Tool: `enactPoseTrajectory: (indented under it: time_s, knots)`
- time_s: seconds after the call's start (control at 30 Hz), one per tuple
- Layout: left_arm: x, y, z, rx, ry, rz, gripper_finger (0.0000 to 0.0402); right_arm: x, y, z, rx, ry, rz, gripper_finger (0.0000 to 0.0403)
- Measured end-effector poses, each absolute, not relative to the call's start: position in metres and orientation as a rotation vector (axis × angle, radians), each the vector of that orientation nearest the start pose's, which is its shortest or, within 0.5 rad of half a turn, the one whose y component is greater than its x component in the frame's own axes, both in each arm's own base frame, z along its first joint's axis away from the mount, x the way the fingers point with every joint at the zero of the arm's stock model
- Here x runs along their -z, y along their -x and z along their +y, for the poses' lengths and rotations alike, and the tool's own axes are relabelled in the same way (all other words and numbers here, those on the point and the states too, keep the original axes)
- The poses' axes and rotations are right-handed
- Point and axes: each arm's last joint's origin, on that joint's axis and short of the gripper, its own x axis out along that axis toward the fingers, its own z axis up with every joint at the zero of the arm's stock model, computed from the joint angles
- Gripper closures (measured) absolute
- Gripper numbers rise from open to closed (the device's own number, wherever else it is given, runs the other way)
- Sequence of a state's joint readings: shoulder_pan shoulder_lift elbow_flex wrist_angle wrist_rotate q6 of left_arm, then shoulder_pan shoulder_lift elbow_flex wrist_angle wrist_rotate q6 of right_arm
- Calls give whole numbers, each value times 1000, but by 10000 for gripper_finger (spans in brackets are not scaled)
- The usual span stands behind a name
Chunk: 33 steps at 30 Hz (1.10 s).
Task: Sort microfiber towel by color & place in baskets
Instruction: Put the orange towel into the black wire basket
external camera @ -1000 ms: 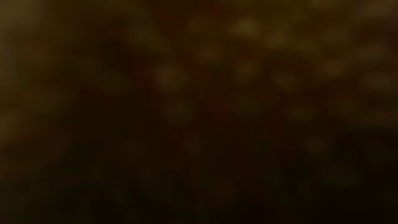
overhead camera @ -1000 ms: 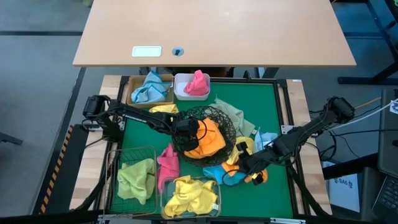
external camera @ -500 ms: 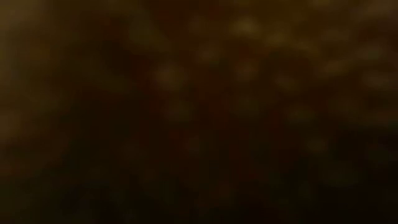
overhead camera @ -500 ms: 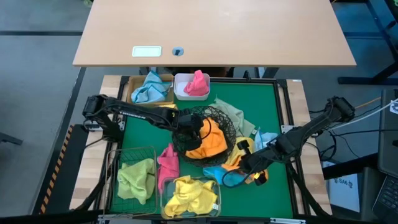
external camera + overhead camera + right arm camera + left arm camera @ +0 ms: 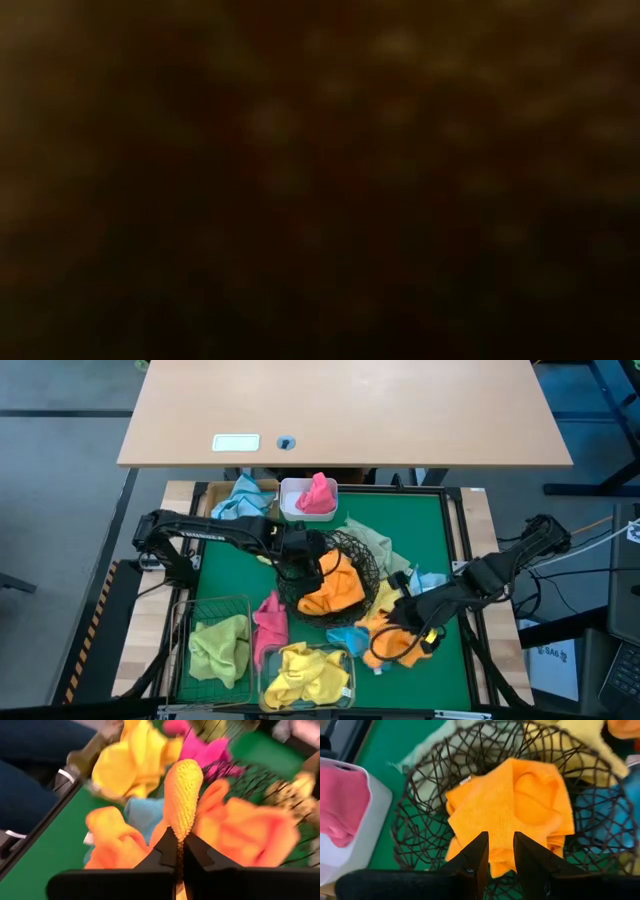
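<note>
Five baskets are seen on the green tabletop [image 5: 440,520], w/ loose towels in a heap between them.

The round black wire bowl [image 5: 362,560] sits mid-mat w/ an orange towel [image 5: 335,588] already in it. The green wire-mesh basket [image 5: 212,605] at the near left corner holds a lime towel [image 5: 220,648]; the clear plastic box [image 5: 268,685] just beside it holds a yellow towel [image 5: 300,670]. At the far edge, the white tub [image 5: 296,488] holds a pink towel [image 5: 318,495], and the tan tray [image 5: 212,510] beside it holds a light blue towel [image 5: 238,502], partly hidden by the left arm.

Step in hand, as judged: sorting of the orange pieces. The right claw [image 5: 408,628], near the mat's right front, is closed on a second orange towel [image 5: 388,645], pinched at a fold & apparently lifted off the heap. The left claw [image 5: 300,560] is held over the wire bowl's left rim, part open, w/ nothing seen between its fingers [image 5: 476,855]; the orange towel lies below it.

Left unsorted: a pink towel [image 5: 270,618] betw. bowl & mesh basket, a blue one [image 5: 348,635] by the right claw, a pale green one [image 5: 372,540] behind the bowl.

Next move, as judged: the gripped towel is to be carried left to the wire bowl & released above it. Clearance from the left arm is called for, since it is parked over that same bowl. Low view is dark; nothing is read from it.
</note>
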State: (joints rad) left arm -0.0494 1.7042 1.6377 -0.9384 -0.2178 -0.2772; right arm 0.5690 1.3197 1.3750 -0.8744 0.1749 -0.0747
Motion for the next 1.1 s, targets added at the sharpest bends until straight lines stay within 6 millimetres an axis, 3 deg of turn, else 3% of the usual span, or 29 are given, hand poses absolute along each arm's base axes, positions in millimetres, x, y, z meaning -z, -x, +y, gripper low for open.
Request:
enactPoseTrajectory:
  time_s: [0.33,0.67,0.9,1.1]
  knots:
    - [-365,-345,-11,-266,70,978,316,-441,-217,121,-328,477,490,397]
    - [-390,-319,-11,-265,75,925,316,-508,-223,71,-130,390,197,396]
    - [-417,-288,-9,-258,88,843,316,-519,-240,50,-234,334,50,396]
    - [-439,-255,-6,-306,104,779,316,-500,-279,48,-322,326,86,396]
